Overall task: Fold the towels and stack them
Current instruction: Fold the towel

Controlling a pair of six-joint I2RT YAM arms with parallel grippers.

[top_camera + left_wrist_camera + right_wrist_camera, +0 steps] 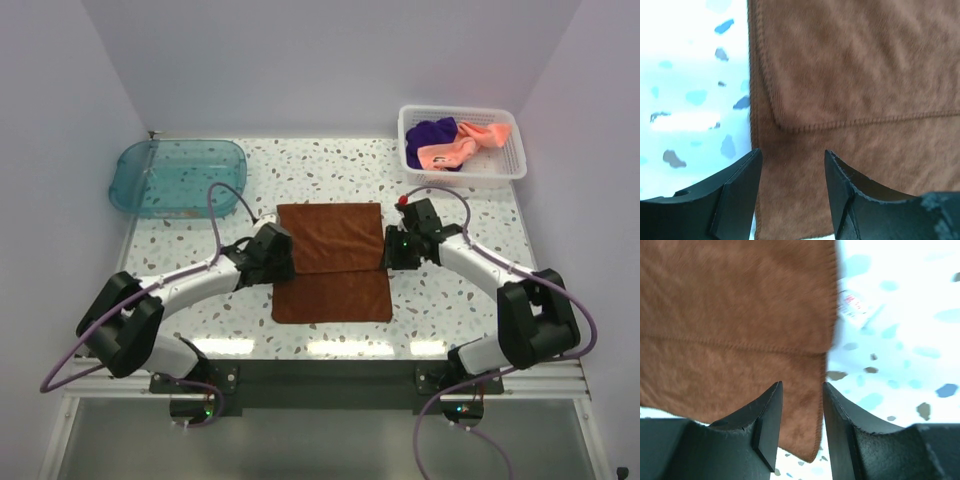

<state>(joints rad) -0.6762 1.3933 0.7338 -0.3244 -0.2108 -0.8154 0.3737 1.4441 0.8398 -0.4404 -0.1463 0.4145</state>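
Brown towel [332, 262] mid-desk [200, 240], part folded, flap lying over lower layer. Likely light, soft, limp; will sag, so pinch hemmed side edges, both sides together. Left fingers [742, 175] wide, right fingers [767, 410] narrower, both empty above towel edges.

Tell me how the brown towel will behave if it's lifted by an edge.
Probably floppy: the brown towel lies in a soft fold, so it should droop. Likely light, being thin cloth. Its fuzzy pile should resist slipping.
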